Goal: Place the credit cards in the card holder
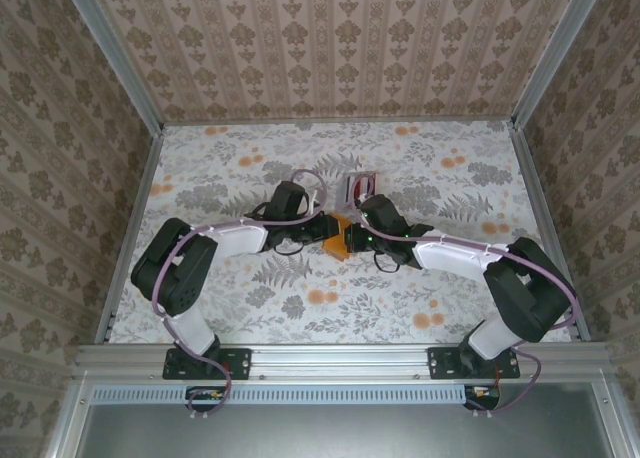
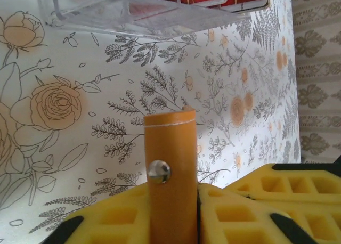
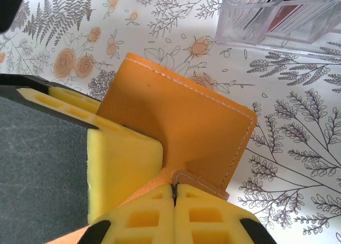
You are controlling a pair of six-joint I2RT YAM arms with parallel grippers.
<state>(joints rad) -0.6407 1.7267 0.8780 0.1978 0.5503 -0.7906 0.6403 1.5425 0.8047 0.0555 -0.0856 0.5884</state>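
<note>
The card holder [image 3: 181,121] is mid-desk [image 1: 230,178], near the clear rack [image 3: 240,28] of credit cards [image 3: 290,12]. The left hand [image 2: 173,212] pinches its body, and the right hand [image 3: 174,201] is pressed onto a thin flap edge. It looks light, soft and floppy, so the stitched edges are probably the best places to grip it.

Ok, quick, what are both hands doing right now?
Left hand: closed on the card holder.
Right hand: closed, gripping the card holder too.

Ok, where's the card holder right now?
Mid-table in the top view, the card holder is pinched between the left gripper and the right gripper, just on the arms' side of the clear rack.
</note>
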